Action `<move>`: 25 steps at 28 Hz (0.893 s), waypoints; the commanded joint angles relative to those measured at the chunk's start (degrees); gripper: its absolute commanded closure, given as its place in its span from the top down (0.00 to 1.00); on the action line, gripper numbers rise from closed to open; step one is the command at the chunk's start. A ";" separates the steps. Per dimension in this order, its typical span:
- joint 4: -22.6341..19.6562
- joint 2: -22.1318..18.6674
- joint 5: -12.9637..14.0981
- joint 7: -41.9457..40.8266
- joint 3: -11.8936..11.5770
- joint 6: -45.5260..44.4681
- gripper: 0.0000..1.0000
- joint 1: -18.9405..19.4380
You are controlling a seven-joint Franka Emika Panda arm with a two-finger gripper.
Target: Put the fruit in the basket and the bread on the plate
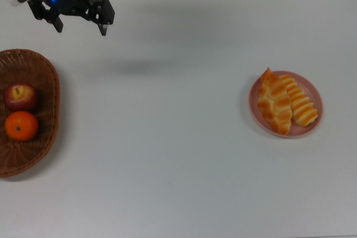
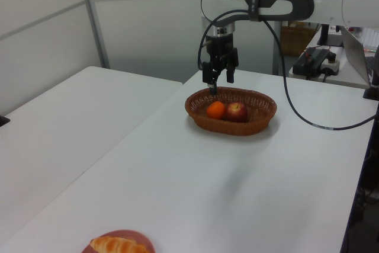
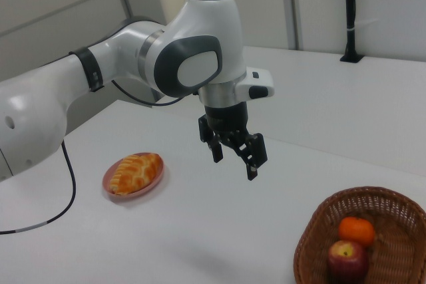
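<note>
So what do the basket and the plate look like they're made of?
The basket looks like woven wicker or rattan: brown, matte, with a visible weave along its rim and walls. The plate looks like smooth plastic or glazed ceramic: plain pink, an even surface with a shallow rim; the views cannot settle which.
</note>
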 commanded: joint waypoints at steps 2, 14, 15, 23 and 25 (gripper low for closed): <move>-1.03 -0.51 0.99 -1.14 -1.04 0.79 1.00 1.21; -0.86 -0.86 0.90 -0.61 -0.69 0.26 1.00 1.83; -0.86 -0.86 0.90 -0.52 -0.69 0.26 1.00 1.92; -0.95 -0.78 0.64 -0.87 -0.69 0.00 1.00 1.92; -1.03 -0.69 0.29 -0.96 -0.69 0.09 1.00 1.92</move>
